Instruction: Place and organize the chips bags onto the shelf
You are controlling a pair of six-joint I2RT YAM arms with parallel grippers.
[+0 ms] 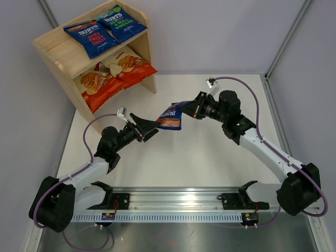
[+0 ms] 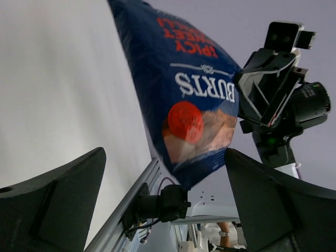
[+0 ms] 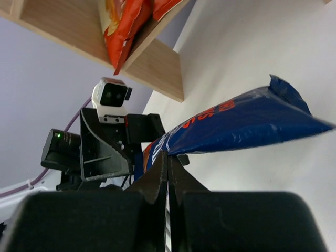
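Aloft, blue "BURTS" bag (image 2: 194,63), "SPICY SWEET"

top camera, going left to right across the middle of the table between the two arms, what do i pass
black two-finger left gripper, open → dark blue crinkly Burts chips bag with red accents, held off the table → black two-finger right gripper, pinching the bag's edge

Light-wood two-tier slatted shelf (image 1: 51,44) sits upper left of top view, on white table (image 1: 210,157). Top tier: dark blue red-accent Burts bag (image 1: 90,32) left, dark blue green-accent Burts bag (image 1: 119,22) right, side by side. Lower tier: cream-and-red crinkly Cassava Chips bag (image 1: 100,86) left, second Cassava Chips bag (image 1: 131,65) right, both poking out front. Third dark blue Burts bag (image 1: 172,116) at frame centre, btwn left gripper (image 1: 152,125) lower-left & right gripper (image 1: 190,106) upper-right.
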